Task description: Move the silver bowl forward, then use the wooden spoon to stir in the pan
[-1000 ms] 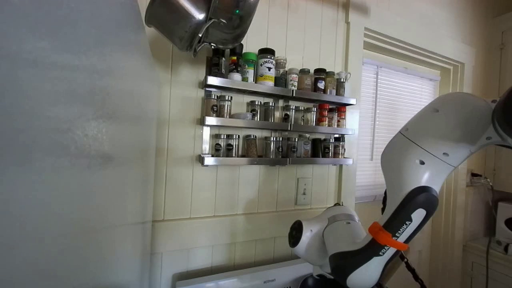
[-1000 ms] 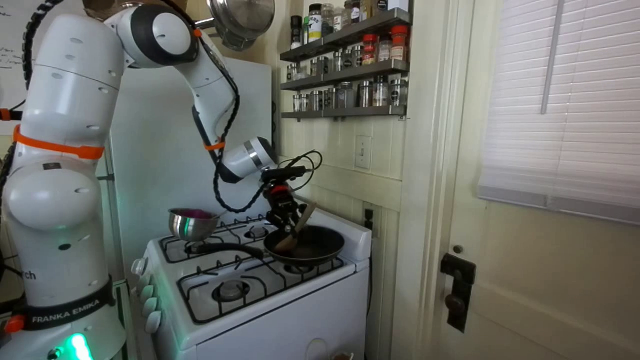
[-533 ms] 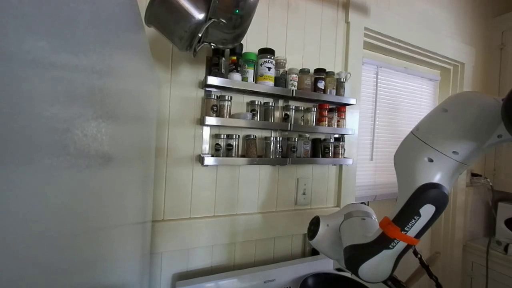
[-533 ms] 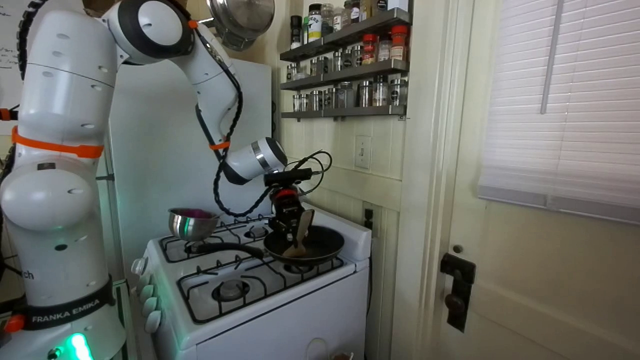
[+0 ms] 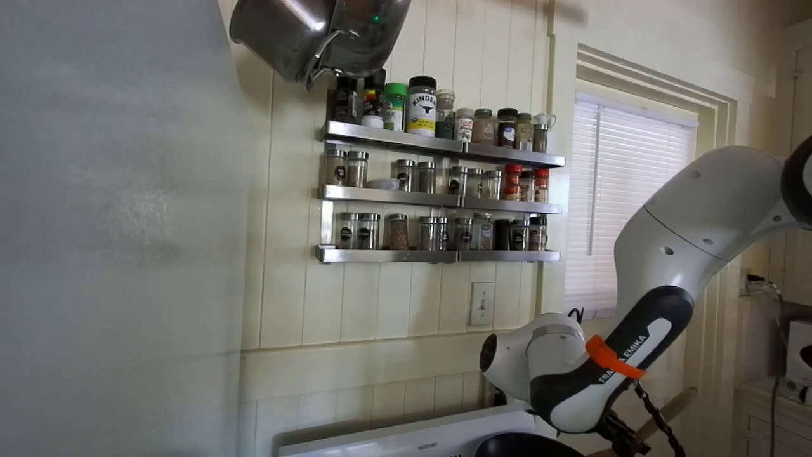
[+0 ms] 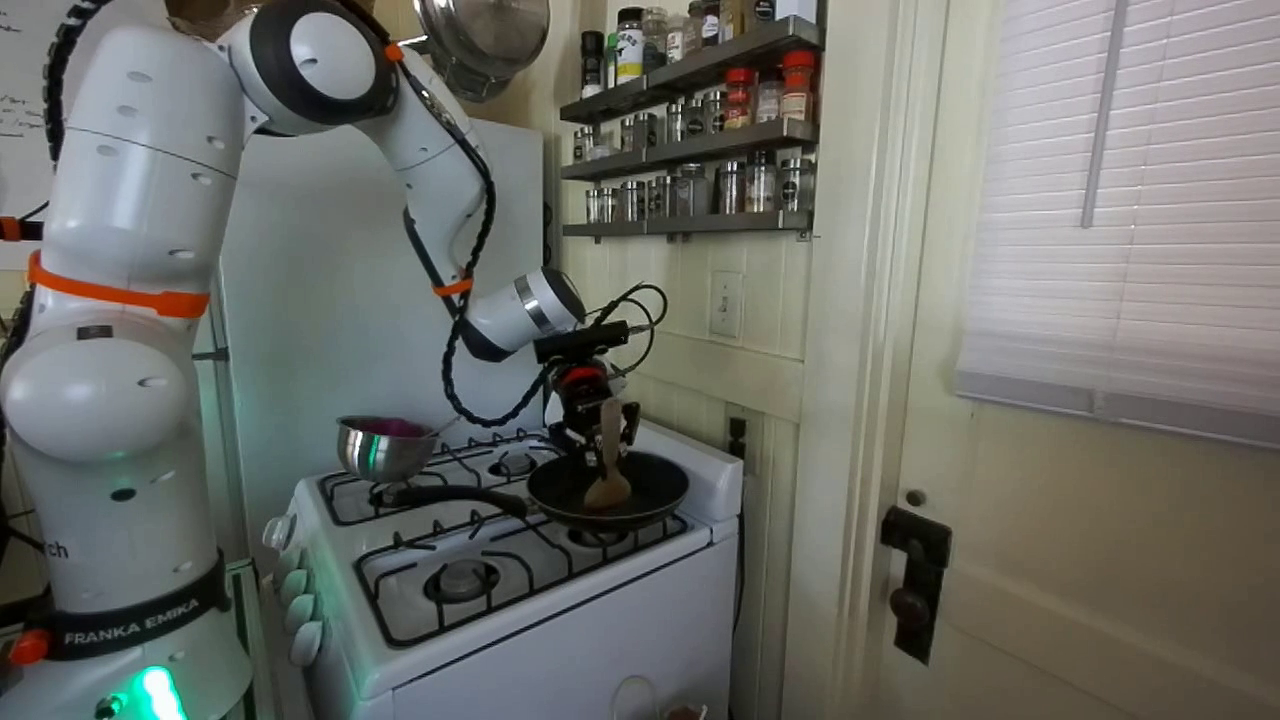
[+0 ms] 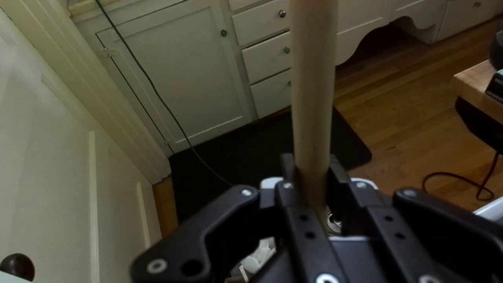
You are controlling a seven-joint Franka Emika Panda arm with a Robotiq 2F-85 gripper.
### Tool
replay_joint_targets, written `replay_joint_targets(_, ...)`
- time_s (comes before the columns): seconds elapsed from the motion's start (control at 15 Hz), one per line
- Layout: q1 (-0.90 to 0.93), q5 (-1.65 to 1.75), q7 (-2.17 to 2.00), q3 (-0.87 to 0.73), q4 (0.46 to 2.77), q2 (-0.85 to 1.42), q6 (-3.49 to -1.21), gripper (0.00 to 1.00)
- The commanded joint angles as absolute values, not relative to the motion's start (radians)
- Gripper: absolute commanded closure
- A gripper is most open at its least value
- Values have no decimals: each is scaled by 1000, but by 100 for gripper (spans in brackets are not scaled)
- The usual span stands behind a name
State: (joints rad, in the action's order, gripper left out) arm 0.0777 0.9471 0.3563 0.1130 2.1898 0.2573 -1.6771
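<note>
We judge the wooden spoon (image 6: 609,472) light, stiff and barely slippery, best held by its handle (image 7: 313,90), which our jaws pinch

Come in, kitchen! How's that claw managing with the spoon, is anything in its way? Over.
Claw shut on wooden spoon. Spoon's head low in black pan; contact unclear. Silver bowl apart from spoon; no blockage visible.

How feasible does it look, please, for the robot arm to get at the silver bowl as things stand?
Probably not yet: the hand is shut around the wooden spoon, whose head appears inside the pan. Setting the spoon down would likely free the hand for the silver bowl.
</note>
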Motion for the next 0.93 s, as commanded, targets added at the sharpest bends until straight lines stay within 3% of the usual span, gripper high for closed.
replay_joint_targets(0.0, 89, 925, 358, 114, 2098, 330, -1593, 95)
replay_joint_targets(0.87, 138, 943, 438, 152, 1851, 479, -1539, 95)
